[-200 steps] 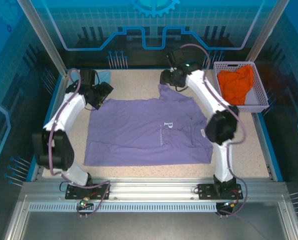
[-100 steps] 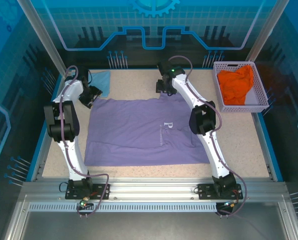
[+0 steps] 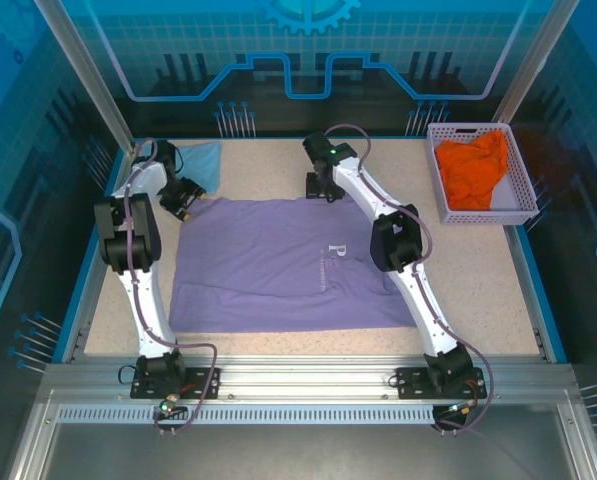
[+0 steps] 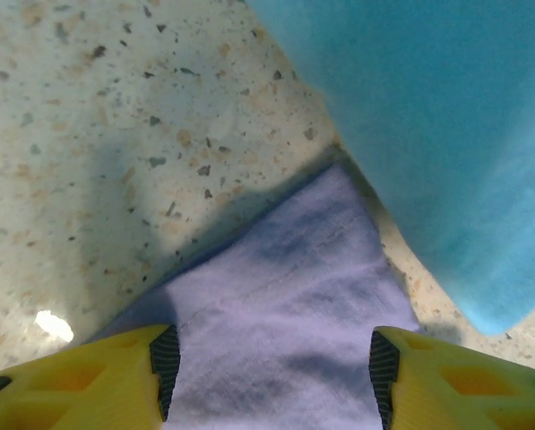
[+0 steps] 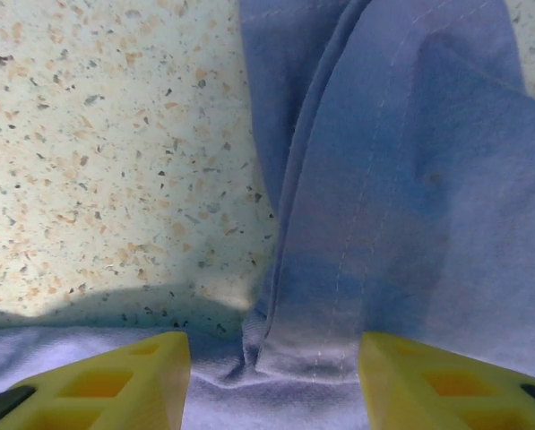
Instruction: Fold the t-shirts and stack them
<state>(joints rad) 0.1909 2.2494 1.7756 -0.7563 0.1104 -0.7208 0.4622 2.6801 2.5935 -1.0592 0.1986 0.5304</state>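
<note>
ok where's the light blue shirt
Top view: the light blue shirt lies at the far left, just beyond the left gripper and the purple shirt.

Shirts on the counter [image 3: 478,285]
The large shirt [image 3: 288,265] lies flat at the middle; the second shirt [image 3: 206,158] just behind its far-left corner; the third shirt [image 3: 473,170] in the basket [image 3: 488,214], far right.

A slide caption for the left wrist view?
Open left gripper over a corner of the lavender t-shirt, beside the light blue t-shirt.

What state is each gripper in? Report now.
Left gripper: open, jaws astride a corner of the purple shirt.
Right gripper: open, jaws astride a fold of the purple shirt.
</note>
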